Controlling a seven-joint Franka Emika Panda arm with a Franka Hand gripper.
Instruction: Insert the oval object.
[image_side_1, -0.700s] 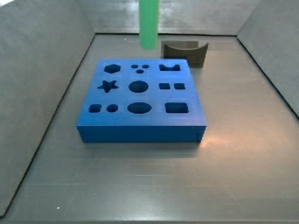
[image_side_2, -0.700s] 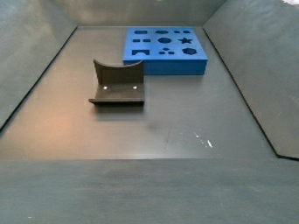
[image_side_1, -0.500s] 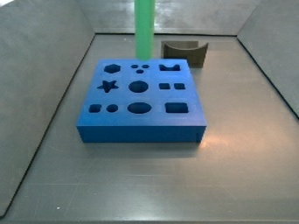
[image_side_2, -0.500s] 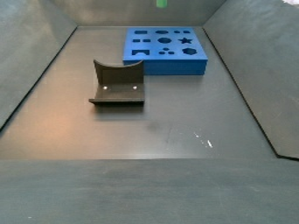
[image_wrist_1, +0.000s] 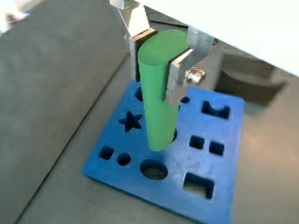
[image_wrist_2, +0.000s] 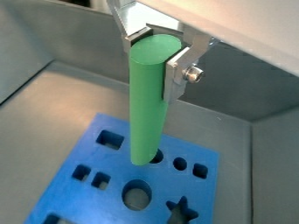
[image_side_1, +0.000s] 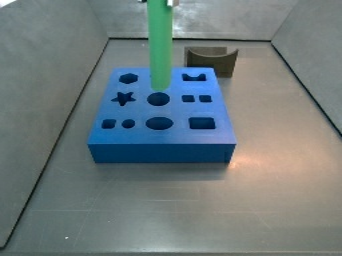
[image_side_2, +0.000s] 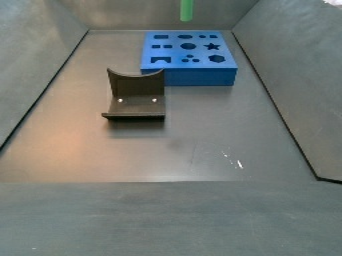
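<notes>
The oval object is a long bright green peg, held upright. My gripper is shut on its top end, with one silver finger on each side, as both wrist views show. The gripper itself is above the edge of both side views, except for its finger tips in one. The peg's lower end hangs a little above the blue block, over its middle rows near the round hole. The oval hole lies one row nearer the block's front. In a side view only the peg's tip shows.
The dark olive curved piece stands on the grey floor apart from the blue block; it also shows in a side view. Sloping grey walls ring the floor.
The green peg has moved from beyond the block's far edge to over the block's middle, and its lower end is lower. The block and the olive piece have not moved.
</notes>
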